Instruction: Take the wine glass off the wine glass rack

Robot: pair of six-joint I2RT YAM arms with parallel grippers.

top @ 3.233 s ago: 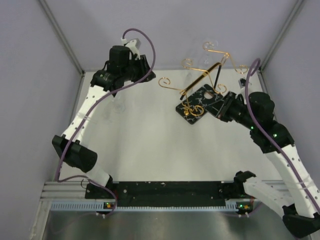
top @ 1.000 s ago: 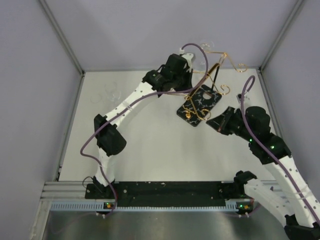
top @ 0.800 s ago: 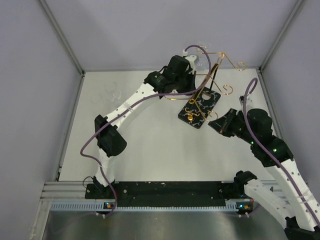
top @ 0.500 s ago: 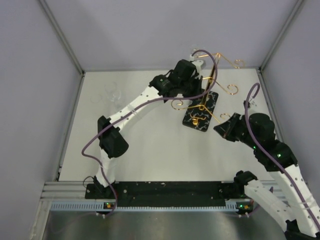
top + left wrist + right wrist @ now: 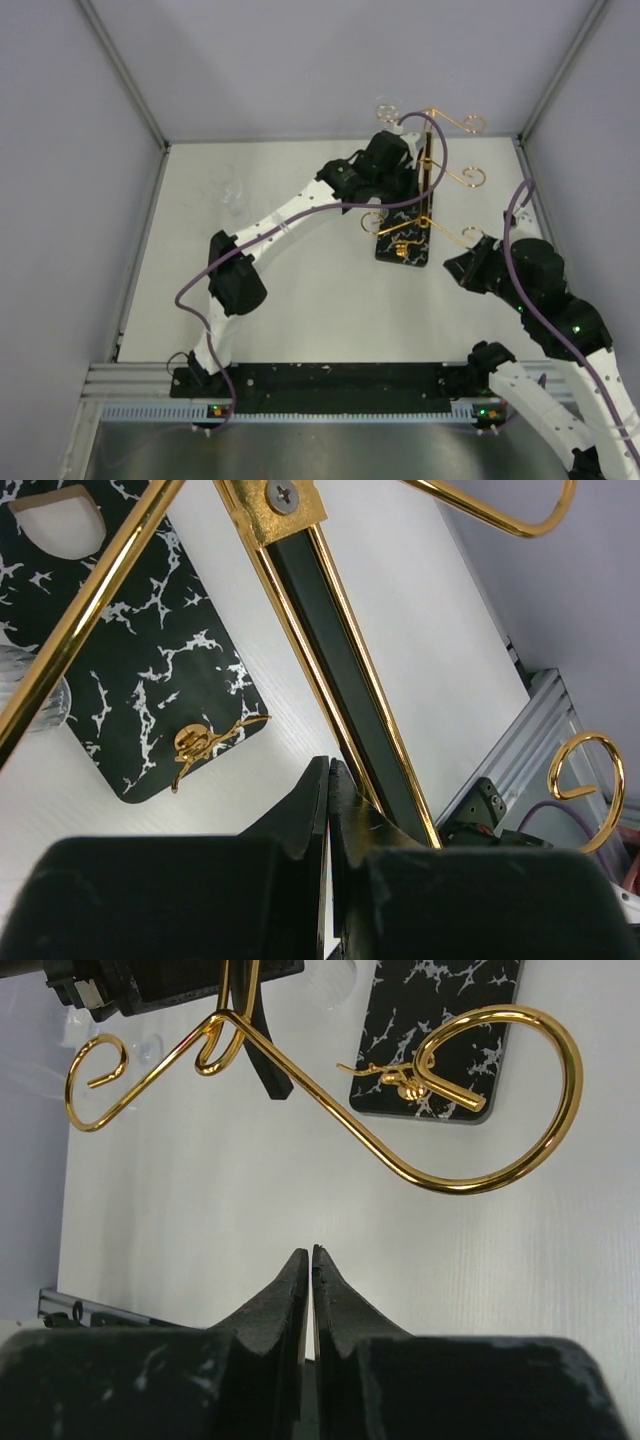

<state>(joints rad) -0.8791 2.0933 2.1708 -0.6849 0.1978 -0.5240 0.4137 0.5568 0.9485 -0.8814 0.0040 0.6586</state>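
The wine glass rack [image 5: 432, 170] is a gold wire stand with curled arm ends on a black marbled base [image 5: 405, 242], at the far right of the table. A clear wine glass [image 5: 387, 106] shows faintly at the rack's far end. My left gripper [image 5: 403, 178] is shut and empty, right against the rack's upright post; in the left wrist view its tips [image 5: 328, 767] sit beside the gold post [image 5: 330, 650] above the base [image 5: 120, 680]. My right gripper [image 5: 456, 268] is shut and empty, near a curled arm end [image 5: 495, 1100], apart from it.
Faint clear glasses [image 5: 228, 190] lie on the white table at far left. Grey walls close in the table at the back and both sides. The black arm-mount rail [image 5: 340, 380] runs along the near edge.
The rack has turned and slid right and nearer, its base now pointing toward the near edge. My left arm followed it rightward. My right arm pulled back toward the near right.
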